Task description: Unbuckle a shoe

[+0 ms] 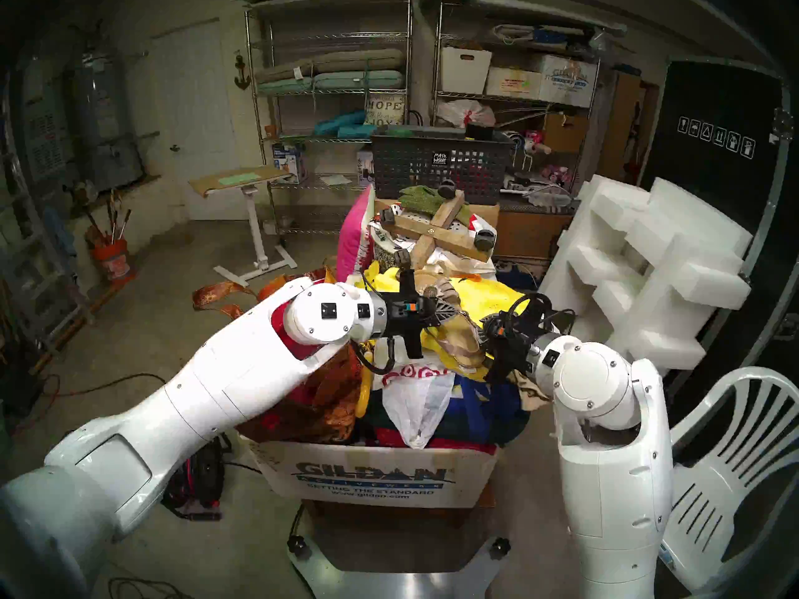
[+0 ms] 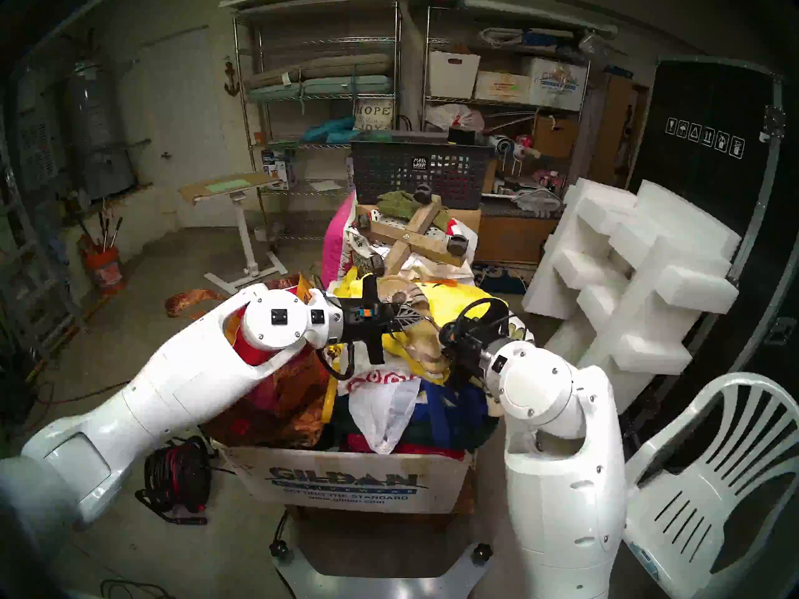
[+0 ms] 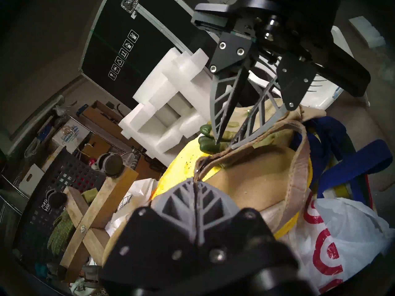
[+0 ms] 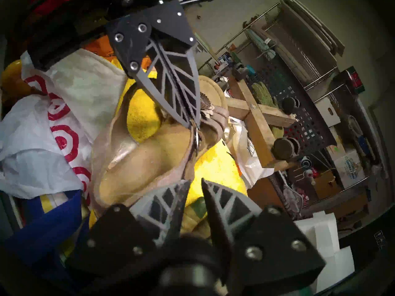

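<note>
The tan sandal (image 1: 460,343) lies on top of a heap of cloth in a box, on yellow fabric. Its sole shows in the left wrist view (image 3: 256,182) and the right wrist view (image 4: 149,161). My left gripper (image 3: 195,181) is shut on the thin ankle strap (image 3: 213,158) next to the small metal buckle (image 4: 197,137). The flower ornament (image 4: 206,105) sits just behind its fingertips. My right gripper (image 4: 195,180) faces it from the sandal's other side. Its jaws stand a little apart, tips at the strap, holding nothing.
A tan glove with green fingertips (image 3: 206,137) lies under the right gripper. The heap fills a Gildan cardboard box (image 1: 372,477), with a white red-printed plastic bag (image 1: 415,395) in front. A wooden cross with casters (image 1: 436,235) and a mesh basket (image 1: 441,166) lie behind; white foam (image 1: 648,261) and a chair (image 1: 735,455) stand right.
</note>
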You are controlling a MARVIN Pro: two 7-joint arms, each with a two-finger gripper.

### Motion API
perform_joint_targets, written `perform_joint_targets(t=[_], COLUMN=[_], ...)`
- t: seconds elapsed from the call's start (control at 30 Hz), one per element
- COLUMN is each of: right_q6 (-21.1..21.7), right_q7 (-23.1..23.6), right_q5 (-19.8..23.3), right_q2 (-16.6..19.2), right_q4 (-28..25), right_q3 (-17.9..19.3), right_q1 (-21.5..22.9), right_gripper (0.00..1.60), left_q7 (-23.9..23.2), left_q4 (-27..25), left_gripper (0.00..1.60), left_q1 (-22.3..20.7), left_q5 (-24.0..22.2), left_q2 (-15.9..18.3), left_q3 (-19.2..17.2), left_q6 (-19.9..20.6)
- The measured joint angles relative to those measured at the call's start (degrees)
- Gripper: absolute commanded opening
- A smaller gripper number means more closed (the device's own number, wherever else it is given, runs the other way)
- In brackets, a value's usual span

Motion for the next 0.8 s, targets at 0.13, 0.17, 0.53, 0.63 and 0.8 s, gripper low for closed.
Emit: perform_joint_targets(t=[0.13, 0.17, 0.53, 0.63, 0.8], right_q6=[0.01, 0.02, 0.14, 0.14, 0.14], right_q7=[0.01, 0.01, 0.40, 0.64, 0.78], right_q5=[-0.18, -0.25, -0.95, -0.95, -0.99], right_q2=[0.00, 0.00, 0.01, -0.01, -0.09], right_q4=[-0.04, -0.05, -0.67, -0.92, -1.04], right_q3=[-0.20, -0.24, -0.40, -0.55, -0.95], right_q1=[-0.11, -0.18, -0.82, -0.96, -0.99], right_gripper=[0.78, 0.78, 0.79, 0.79, 0.78], left_q7=[0.00, 0.00, 0.00, 0.00, 0.07], left_q4=[-0.14, -0.14, -0.43, -0.46, -0.59], left_gripper=[0.00, 0.00, 0.00, 0.00, 0.00], left_q1=[0.00, 0.00, 0.06, 0.08, 0.17], left_q5=[-0.03, -0.03, -0.14, -0.16, -0.20], left_q2=[0.12, 0.15, 0.42, 0.50, 0.66], left_q3=[0.00, 0.01, 0.13, 0.15, 0.16], left_q6=[0.05, 0.02, -0.28, -0.36, -0.51])
